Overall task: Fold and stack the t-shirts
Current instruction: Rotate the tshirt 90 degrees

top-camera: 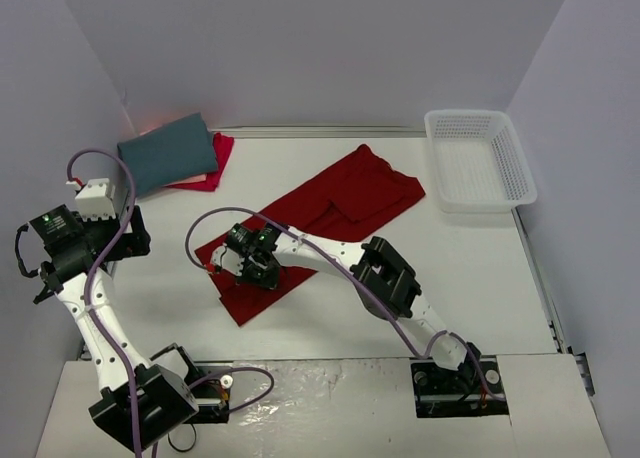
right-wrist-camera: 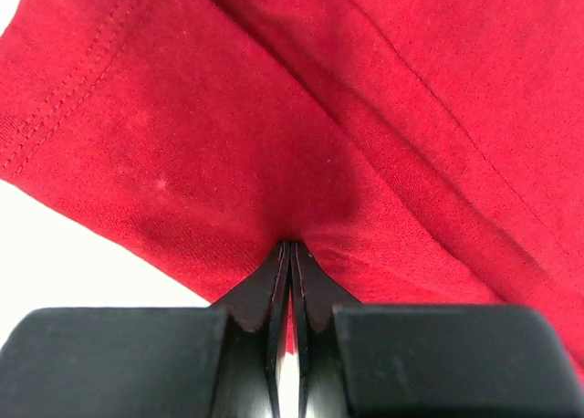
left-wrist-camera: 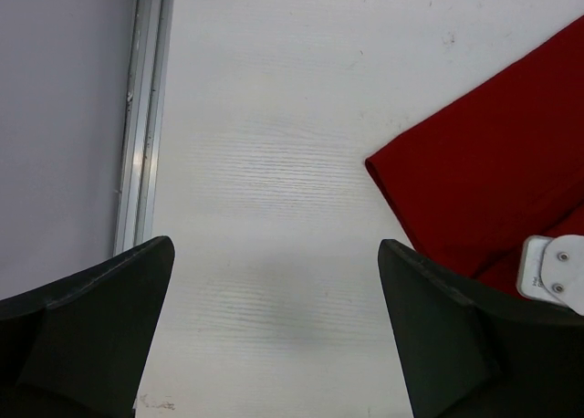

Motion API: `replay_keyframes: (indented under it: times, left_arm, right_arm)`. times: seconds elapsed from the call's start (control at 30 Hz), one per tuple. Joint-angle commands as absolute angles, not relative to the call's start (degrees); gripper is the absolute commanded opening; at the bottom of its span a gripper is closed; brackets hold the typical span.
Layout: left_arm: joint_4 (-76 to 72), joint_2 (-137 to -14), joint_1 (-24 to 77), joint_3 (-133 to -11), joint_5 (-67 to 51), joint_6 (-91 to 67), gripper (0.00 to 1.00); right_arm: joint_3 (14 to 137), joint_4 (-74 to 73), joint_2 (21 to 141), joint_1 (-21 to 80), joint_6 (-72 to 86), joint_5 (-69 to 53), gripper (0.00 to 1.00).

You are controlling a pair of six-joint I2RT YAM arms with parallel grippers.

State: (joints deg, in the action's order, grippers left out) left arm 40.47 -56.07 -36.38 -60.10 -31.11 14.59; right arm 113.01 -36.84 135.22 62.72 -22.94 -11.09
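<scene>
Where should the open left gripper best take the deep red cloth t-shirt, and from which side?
Probably the hem corner nearest the left gripper: the deep red cloth t-shirt lies flat, so only edges can be pinched. Come low from the left, across the table; the right gripper pinches cloth nearby.

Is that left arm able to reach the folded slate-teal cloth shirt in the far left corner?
Probably yes. The left pincer is open and empty, the folded slate-teal cloth t-shirt lies uncovered nearby, and the right pincer, shut on the deep red cloth t-shirt, is off to the side.
</scene>
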Motion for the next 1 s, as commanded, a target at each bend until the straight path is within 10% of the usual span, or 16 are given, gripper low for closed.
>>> replay_keyframes:
  times: [0.0,0.97]
  left_arm:
    - [40.69,-55.72,-36.65,-60.64,-32.96,15.29,0.94]
    - [42.63,-55.99,-36.74,-61.0,-39.81,16.61,0.94]
  right_arm:
    - [103.47,-43.86,133.08,63.28,-23.38,-13.62,0.0]
    - [71.19,-42.54,111.36,41.32,-25.05,-6.25,0.0]
